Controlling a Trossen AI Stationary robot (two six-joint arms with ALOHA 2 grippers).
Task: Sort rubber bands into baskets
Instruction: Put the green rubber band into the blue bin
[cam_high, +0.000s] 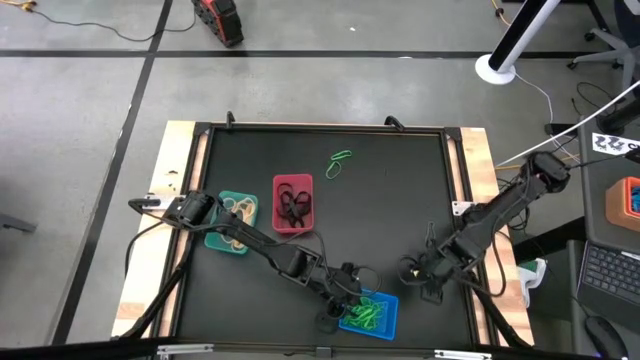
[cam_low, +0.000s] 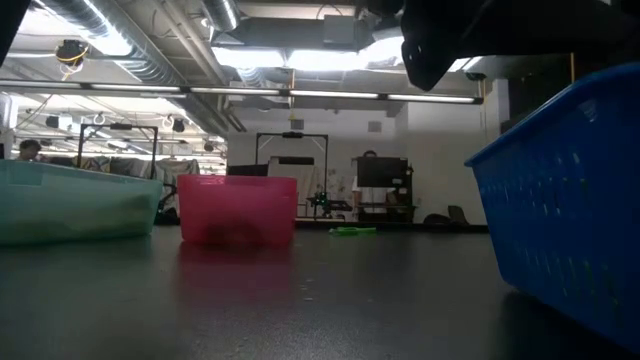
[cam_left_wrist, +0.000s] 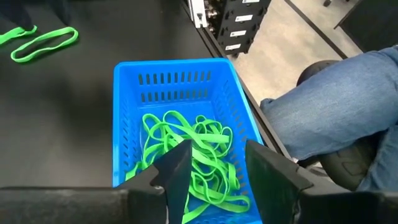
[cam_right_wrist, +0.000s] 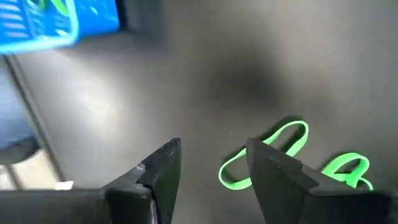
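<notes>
- The left tool (cam_left_wrist: 214, 171) hangs over the blue basket (cam_left_wrist: 127, 87), fingers apart, holding nothing; green rubber bands (cam_left_wrist: 199, 149) lie heaped inside.
- The right tool (cam_right_wrist: 211, 168) waits near the tabletop's (cam_high: 400, 200) right edge, open and empty.
- Loose green bands (cam_high: 340, 163) lie on open tabletop beyond the red basket (cam_high: 293, 181), well apart from the teal basket (cam_high: 236, 242).
- They look light, floppy and springy; pinching a raised strand seems best.
</notes>
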